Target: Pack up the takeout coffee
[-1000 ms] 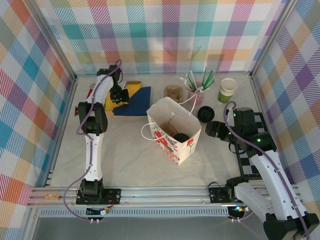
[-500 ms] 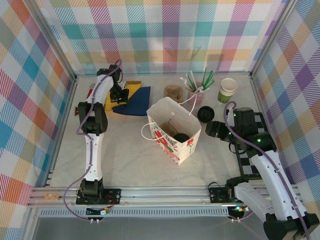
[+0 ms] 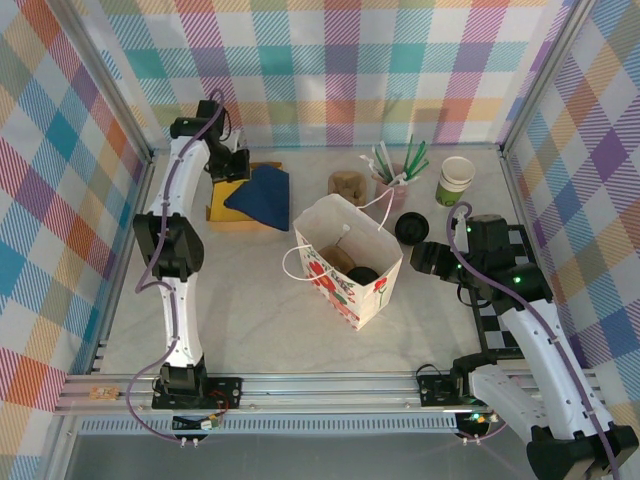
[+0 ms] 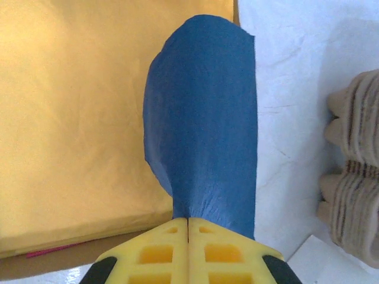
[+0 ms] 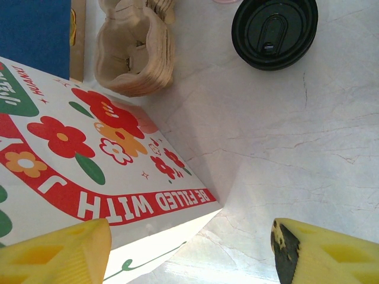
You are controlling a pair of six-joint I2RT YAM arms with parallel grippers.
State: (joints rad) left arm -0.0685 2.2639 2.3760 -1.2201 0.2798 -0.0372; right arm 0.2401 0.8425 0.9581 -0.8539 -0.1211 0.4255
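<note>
The takeout coffee (image 3: 362, 274) stands inside the flowered paper bag (image 3: 378, 292) at the table's middle; only its round black lid shows. My left gripper (image 3: 233, 166) is far back on the left, away from the bag. It is shut on the near corner of a blue napkin (image 4: 204, 118), which drapes from the closed fingertips (image 4: 188, 223) over a yellow napkin stack (image 4: 77, 118). My right gripper (image 3: 424, 258) hangs just right of the bag, open. In the right wrist view its yellow fingers (image 5: 65, 248) stand wide apart beside the bag's printed side (image 5: 89, 171).
A loose black lid (image 5: 273, 29) lies on the table right of the bag. Behind the bag are a stack of brown pulp carriers (image 3: 346, 184), a pink cup of straws (image 3: 392, 172) and a green-and-white cup stack (image 3: 455, 180). Plaid walls close in three sides.
My left gripper has closed on the blue napkin and risen toward the back wall, dragging the napkin left onto the yellow stack. The right arm has not moved.
</note>
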